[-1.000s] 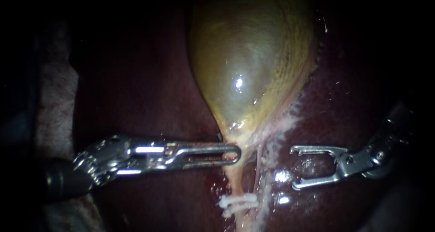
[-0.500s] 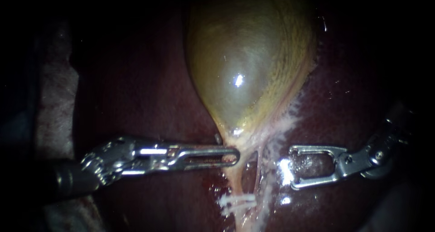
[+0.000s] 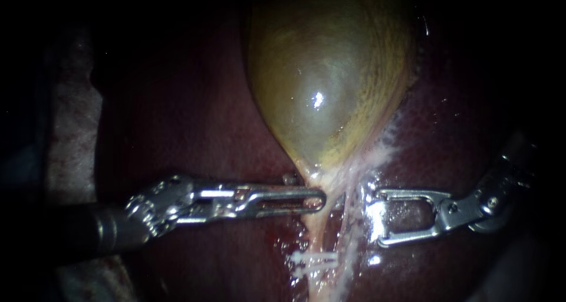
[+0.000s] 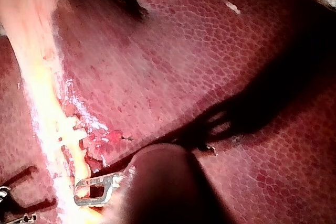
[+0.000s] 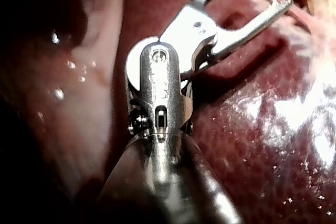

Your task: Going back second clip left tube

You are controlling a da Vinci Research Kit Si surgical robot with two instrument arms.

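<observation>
Endoscope view: the left instrument (image 3: 321, 200) is clamped on the gallbladder (image 3: 324, 72) neck at centre, and two white clips cross the left tube (image 3: 318, 234) at lower centre. The right instrument (image 3: 372, 216), jaws apart and empty, should probably retreat straight rightward without snagging either. Left wrist view: the clips sit ahead of the tip. Right wrist view: the jaws gape over the liver (image 5: 252, 129).

A: How many instruments are there?
B: Two: the left instrument (image 3: 318, 200) and the right instrument (image 3: 375, 216), one from each side.
A: And organs?
B: One gallbladder (image 3: 324, 84) and one liver (image 3: 194, 119) beneath it.
A: Tubes running down from the gallbladder?
B: Two, side by side: the left tube (image 3: 318, 234) and a thinner right tube (image 3: 349, 219).
A: Clips?
B: Two white clips (image 3: 315, 259), across the left tube; they show as two pale bars close together.
</observation>
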